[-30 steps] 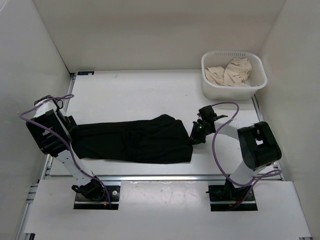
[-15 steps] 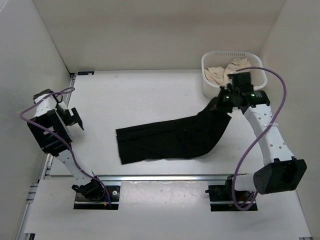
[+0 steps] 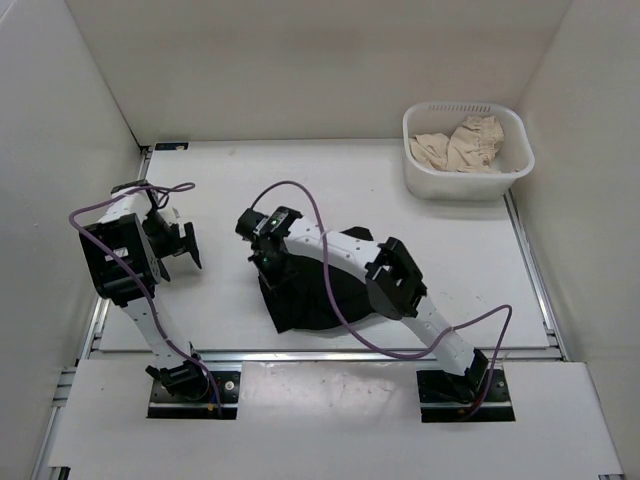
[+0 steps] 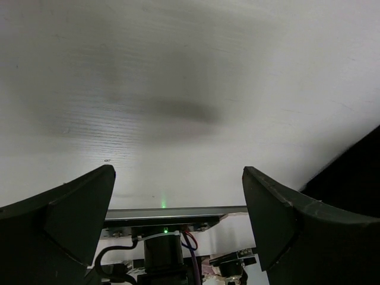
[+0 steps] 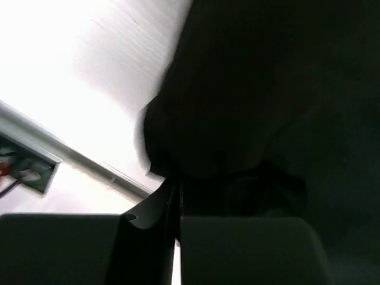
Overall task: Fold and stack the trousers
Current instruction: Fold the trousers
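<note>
Black trousers (image 3: 305, 303) are lying doubled on bench (image 3: 300, 180); right fingers (image 5: 148, 228) clenching their edge, left fingers (image 4: 65, 219) hanging released. Approx. halfway: neatening, stacking prob. remaining.

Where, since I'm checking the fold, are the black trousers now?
Top view: the trousers lie bunched at the front centre of the table, their left edge pinched in the right gripper; the open left gripper hangs apart to their left.

Black trousers (image 3: 295, 305) in compact bundle
</note>
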